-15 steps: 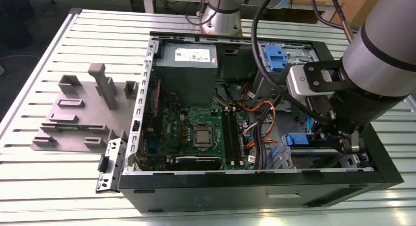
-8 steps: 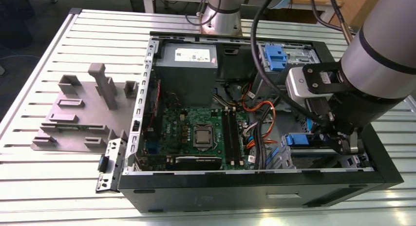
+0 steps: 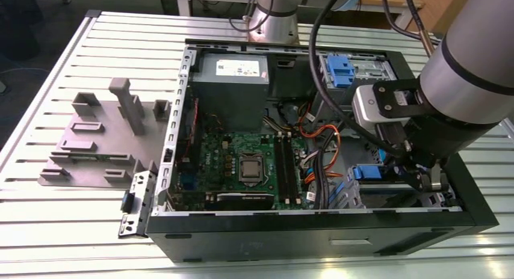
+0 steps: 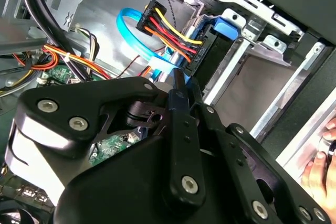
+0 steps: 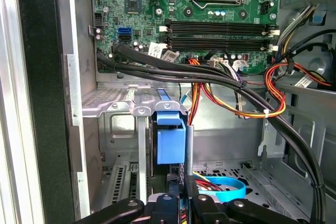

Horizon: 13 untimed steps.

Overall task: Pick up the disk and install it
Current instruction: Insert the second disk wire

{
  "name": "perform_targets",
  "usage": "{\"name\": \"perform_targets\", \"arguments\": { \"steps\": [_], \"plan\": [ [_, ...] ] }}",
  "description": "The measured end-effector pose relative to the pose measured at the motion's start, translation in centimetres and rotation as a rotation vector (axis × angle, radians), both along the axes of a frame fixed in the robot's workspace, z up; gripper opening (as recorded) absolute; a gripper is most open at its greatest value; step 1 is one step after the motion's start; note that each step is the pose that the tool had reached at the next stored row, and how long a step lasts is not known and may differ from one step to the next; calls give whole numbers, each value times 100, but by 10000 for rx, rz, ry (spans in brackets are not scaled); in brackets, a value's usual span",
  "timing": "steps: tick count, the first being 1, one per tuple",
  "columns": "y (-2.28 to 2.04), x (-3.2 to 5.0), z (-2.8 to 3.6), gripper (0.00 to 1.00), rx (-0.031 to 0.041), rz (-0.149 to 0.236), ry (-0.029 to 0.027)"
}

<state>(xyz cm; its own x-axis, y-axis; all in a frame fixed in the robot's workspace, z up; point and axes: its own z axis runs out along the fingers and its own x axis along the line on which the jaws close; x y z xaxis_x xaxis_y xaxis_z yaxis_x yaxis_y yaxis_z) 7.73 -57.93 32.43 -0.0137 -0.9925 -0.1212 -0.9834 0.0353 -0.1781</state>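
While the arm reaches into the open computer case (image 3: 321,222) on the slatted tabletop (image 3: 72,231) in the exterior view, its gripper (image 3: 418,174) sits low by a blue-latched drive bay (image 3: 371,172); the arm hides the jaws. Seen in the second wrist view, the disk (image 4: 212,56) stands edge-on in its silver cage, cables plugged into it, and a person's hand (image 4: 321,161) is cut off at the edge. Seen in the first wrist view, the jaws look nearly closed just below the disk's blue latch (image 5: 170,137); whether they grip it I cannot tell.
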Motion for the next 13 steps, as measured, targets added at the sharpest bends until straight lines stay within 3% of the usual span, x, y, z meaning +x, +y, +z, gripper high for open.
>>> {"name": "perform_targets", "arguments": {
  "steps": [6,13],
  "plan": [
    [-1,0,0,24,2,0,0],
    [-1,0,86,24,1,0,0]
  ]
}}
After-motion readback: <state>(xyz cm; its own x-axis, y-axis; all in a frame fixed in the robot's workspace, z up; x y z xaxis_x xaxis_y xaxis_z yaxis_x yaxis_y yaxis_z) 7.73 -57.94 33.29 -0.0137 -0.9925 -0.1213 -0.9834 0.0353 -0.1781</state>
